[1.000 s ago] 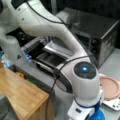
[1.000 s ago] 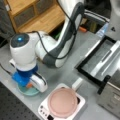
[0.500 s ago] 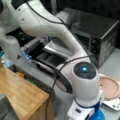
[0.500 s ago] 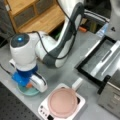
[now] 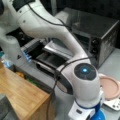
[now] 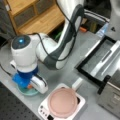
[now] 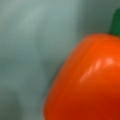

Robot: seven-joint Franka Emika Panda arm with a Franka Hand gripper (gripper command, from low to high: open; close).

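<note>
The claw (image 6: 27, 86) is lowered into a teal bowl (image 6: 23, 91), directly over an orange pepper (image 7: 85, 80). Whether its fingers are apart or together cannot be told. The pepper lies in the bowl, not lifted.

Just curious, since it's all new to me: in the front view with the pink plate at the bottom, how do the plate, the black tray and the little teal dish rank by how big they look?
Largest to smallest, as they look:
1. black tray
2. pink plate
3. teal dish, though the arm partly hides it.
</note>
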